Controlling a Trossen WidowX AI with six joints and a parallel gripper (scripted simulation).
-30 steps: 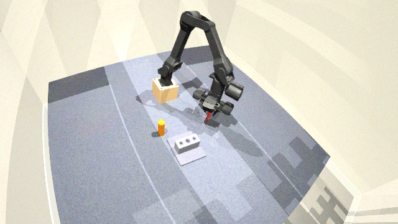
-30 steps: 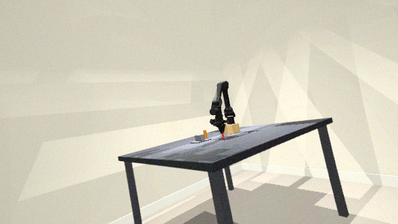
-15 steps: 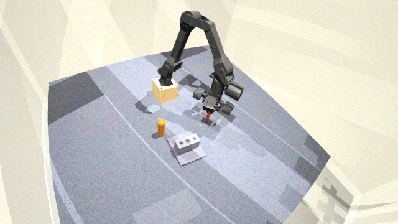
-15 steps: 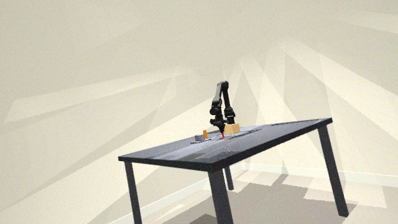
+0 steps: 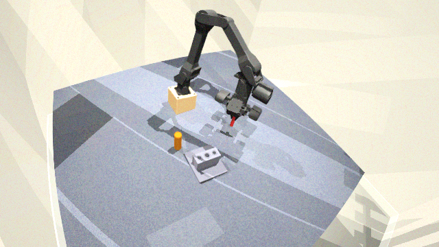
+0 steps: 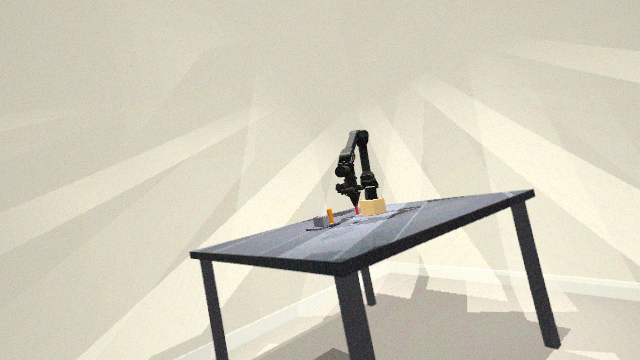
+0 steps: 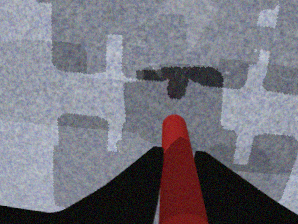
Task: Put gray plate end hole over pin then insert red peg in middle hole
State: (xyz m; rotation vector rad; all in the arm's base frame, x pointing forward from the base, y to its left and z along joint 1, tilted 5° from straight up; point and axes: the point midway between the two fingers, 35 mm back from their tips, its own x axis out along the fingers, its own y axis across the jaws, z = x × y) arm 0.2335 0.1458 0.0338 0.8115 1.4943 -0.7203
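The gray plate (image 5: 207, 164) (image 6: 320, 221), a thick block with three holes in its top, sits level on the flat square base (image 5: 217, 170) (image 6: 311, 229). The pin cannot be made out. My gripper (image 5: 234, 117) (image 6: 356, 205) (image 7: 177, 159) is shut on the red peg (image 5: 232, 122) (image 6: 357, 211) (image 7: 175, 130), with one black finger on each side of it in the wrist view. The peg points down, slightly tilted in the top view, and its lower end hangs a little above the table. The gripper is behind and to the right of the plate in the top view.
An orange cylinder (image 5: 178, 141) (image 6: 330, 216) stands upright just left of and behind the base in the top view. The arm's tan mounting block (image 5: 185, 103) (image 6: 373, 207) is farther back. Patchy shadows fall across the table (image 5: 130, 192) (image 6: 280, 247).
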